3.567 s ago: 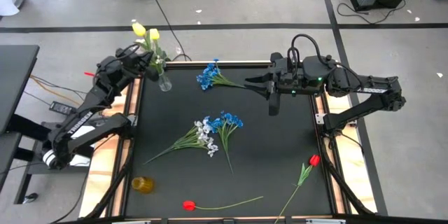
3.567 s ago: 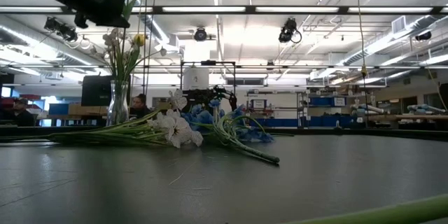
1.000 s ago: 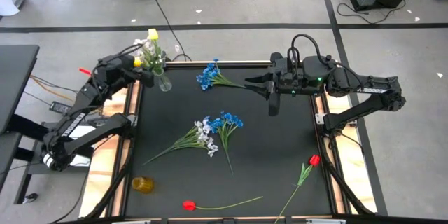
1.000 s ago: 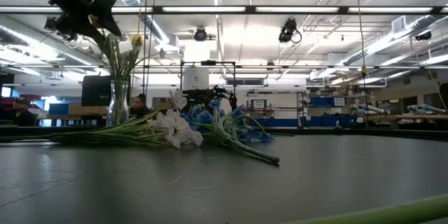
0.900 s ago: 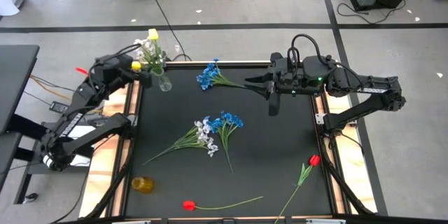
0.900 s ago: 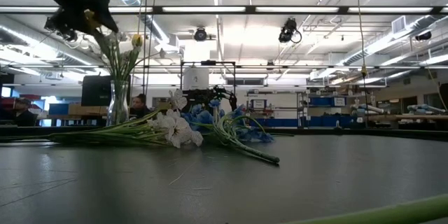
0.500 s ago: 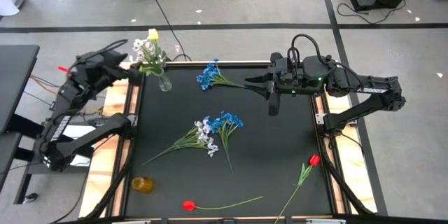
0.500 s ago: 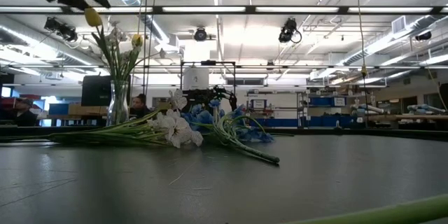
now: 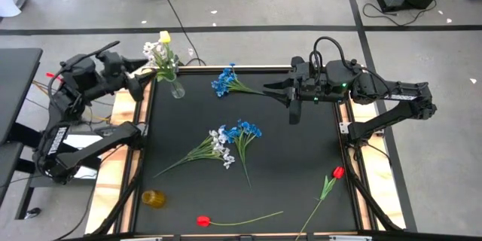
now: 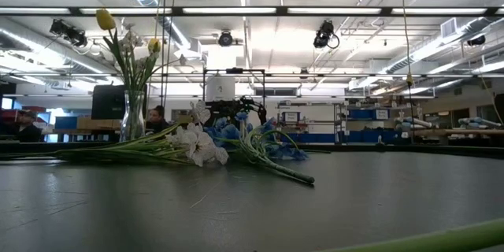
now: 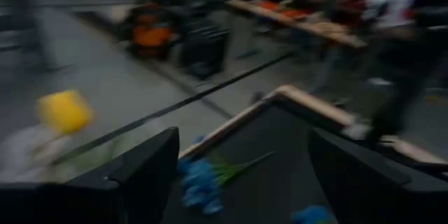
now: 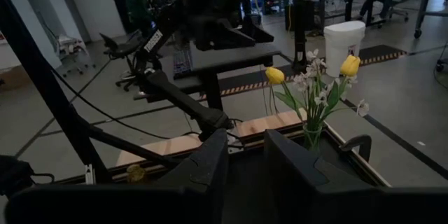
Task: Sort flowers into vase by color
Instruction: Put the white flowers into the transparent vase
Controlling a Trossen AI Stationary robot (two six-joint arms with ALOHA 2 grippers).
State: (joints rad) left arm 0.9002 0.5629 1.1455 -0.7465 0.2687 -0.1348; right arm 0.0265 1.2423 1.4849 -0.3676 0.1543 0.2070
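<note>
Done: clear vase [image 9: 175, 87] at counter [image 9: 301, 166] far-left corner holds yellow tulips and white sprigs | Left: blue clusters [image 9: 223, 83], mixed bunch [image 9: 226, 141], red tulips [image 9: 337, 172] on counter | left gripper [image 9: 135, 86] fingers released, empty | right gripper [image 9: 277, 89] fingers narrow, nothing held

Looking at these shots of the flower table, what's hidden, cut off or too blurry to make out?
- Red tulips: not seen in the low view; one stalk runs off the high view's bottom edge.
- Left gripper: high view too small to show its fingers; left wrist view is motion-blurred.
- Vase: its glass barely shows from above, under the blossoms.
- Yellow object at the table's edge: too small to identify.
</note>
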